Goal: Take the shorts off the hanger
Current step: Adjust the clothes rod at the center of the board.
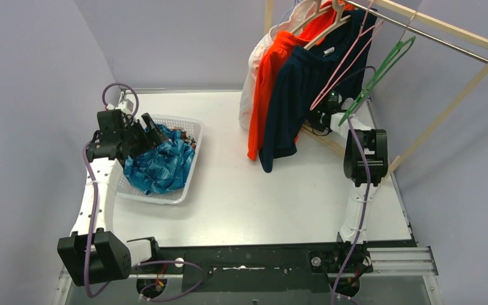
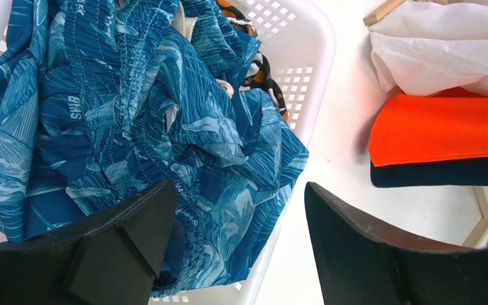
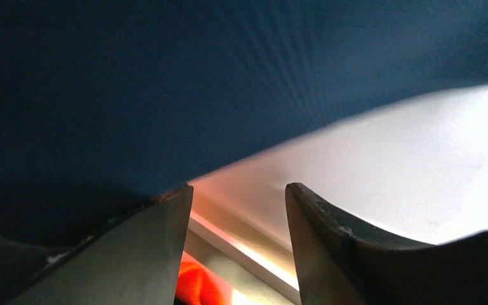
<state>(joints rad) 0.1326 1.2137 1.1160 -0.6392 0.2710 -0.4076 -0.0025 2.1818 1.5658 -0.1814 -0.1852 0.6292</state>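
The teal-blue shorts [image 1: 162, 166] lie crumpled in a white basket [image 1: 190, 124], over the camouflage shorts [image 1: 181, 135]. The left wrist view shows both, the teal pair [image 2: 133, 127] and the camouflage pair [image 2: 260, 67]. My left gripper [image 1: 149, 130] hangs open and empty just above them [image 2: 238, 190]. The navy shorts [image 1: 298, 95], orange shorts [image 1: 268, 82] and white shorts [image 1: 257, 63] hang on the rack. My right gripper [image 1: 323, 117] is open and empty [image 3: 240, 188], close behind the navy shorts [image 3: 165, 82].
A wooden rack [image 1: 457, 95] with a metal rail stands at the back right. A pink hanger [image 1: 346, 60] and a green hanger [image 1: 384, 63] hang bare on it. Grey walls close in on the left, back and right.
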